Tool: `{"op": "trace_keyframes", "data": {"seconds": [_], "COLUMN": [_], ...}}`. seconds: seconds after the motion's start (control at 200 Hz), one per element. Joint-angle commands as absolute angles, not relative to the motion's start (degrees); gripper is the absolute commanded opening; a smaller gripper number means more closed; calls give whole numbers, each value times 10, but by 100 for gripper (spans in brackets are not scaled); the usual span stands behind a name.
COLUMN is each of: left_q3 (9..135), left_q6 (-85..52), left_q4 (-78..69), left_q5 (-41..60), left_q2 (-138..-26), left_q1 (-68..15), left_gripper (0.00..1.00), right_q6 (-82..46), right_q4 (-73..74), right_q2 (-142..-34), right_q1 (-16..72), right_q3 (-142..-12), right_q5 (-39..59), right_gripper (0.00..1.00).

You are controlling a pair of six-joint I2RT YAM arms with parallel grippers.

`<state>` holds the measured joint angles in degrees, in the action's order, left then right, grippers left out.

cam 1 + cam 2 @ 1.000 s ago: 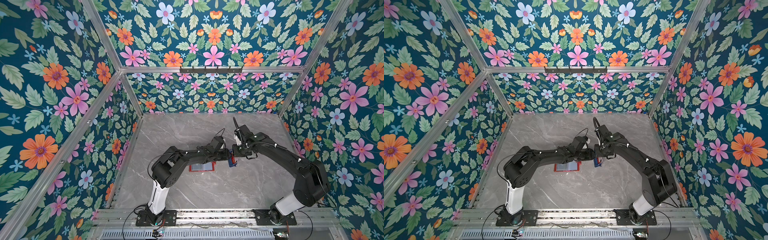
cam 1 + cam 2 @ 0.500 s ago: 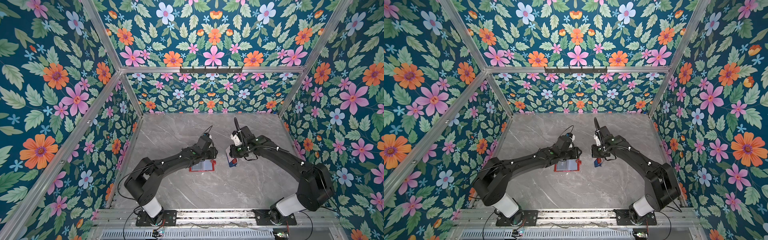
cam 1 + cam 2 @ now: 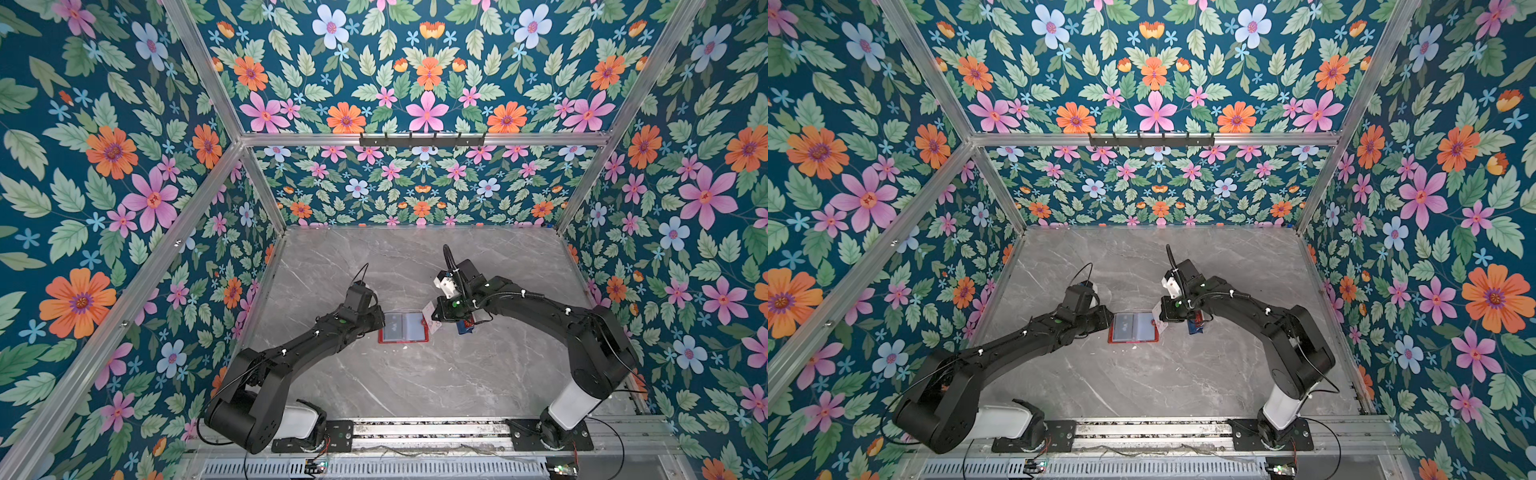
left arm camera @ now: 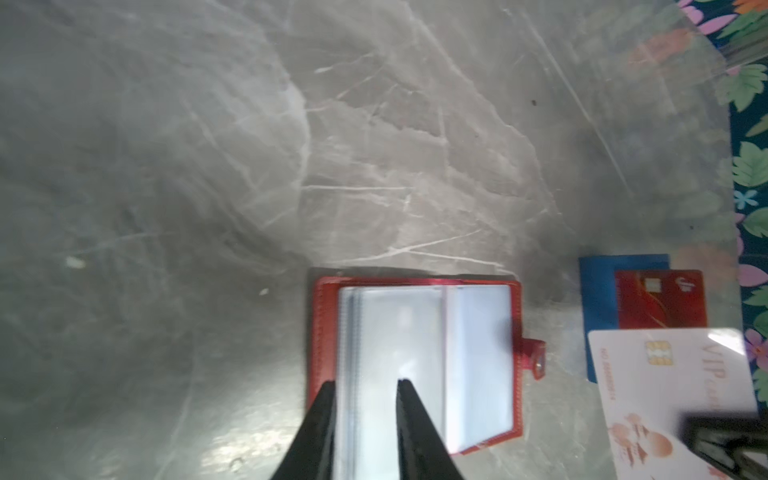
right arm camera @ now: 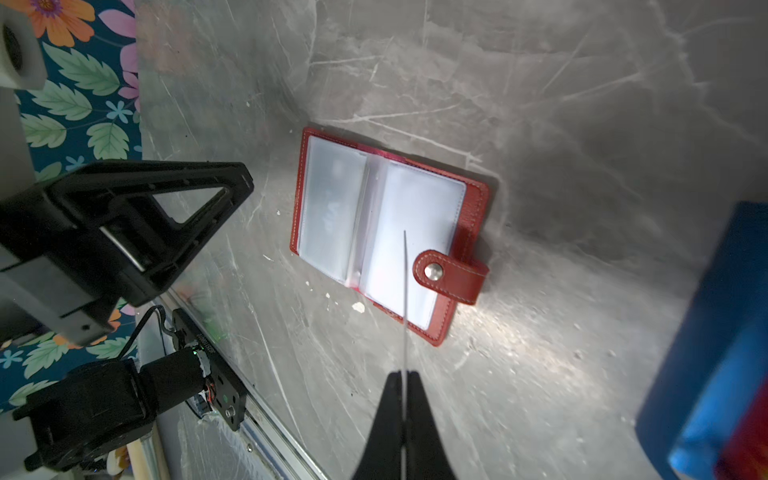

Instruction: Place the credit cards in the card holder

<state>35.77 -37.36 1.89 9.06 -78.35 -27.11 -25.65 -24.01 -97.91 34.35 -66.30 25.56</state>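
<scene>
a: where is your red leather-look book-style card holder [image 3: 403, 329]?
b: it lies open and flat on the grey marbled tabletop [image 4: 374, 145], between your two arms in both top views, with its pale clear sleeves facing up. its red snap tab [image 5: 451, 272] sits at the edge nearest your right arm.
a: and your right pincer [image 5: 403, 374]?
b: it's clamped on a thin white plastic card with a gold chip [image 4: 665, 386]. you hold the card on edge near the holder's tab side. from the right wrist it shows only as a thin line.
a: your left pincer [image 4: 365, 382]?
b: the jaws stand a narrow gap apart at the holder's opposite edge, and the sleeves show through the gap. you cannot tell whether the tips touch them.
a: any other card?
b: a flat red plastic card [image 4: 660, 303] rests on top of a small blue object [image 4: 598, 299], just beside the holder's tab end.
</scene>
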Motion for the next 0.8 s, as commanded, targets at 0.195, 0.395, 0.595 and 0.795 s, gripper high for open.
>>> {"op": "trace_keyframes", "data": {"seconds": [0.195, 0.395, 0.595, 0.795], "left_q3": [337, 339, 331, 319], "left_q6": [-397, -402, -408, -414], "left_q4": [-33, -42, -54, -54], "left_q5": [135, 139, 152, 159], "left_q2": [-819, -846, -857, -857], "left_q1": [-250, -249, -249, -250], "left_gripper": [15, 10, 7, 7], "right_q6": [-283, -291, -294, -294], "right_q4": [-172, -157, -151, -152], "right_q2": [-1022, -1049, -1074, -1094], "right_q1": [353, 357, 363, 368], "right_q3": [-667, -675, -687, -699], "right_q5": [323, 339, 352, 356], "right_gripper": [0, 0, 0, 0]}}
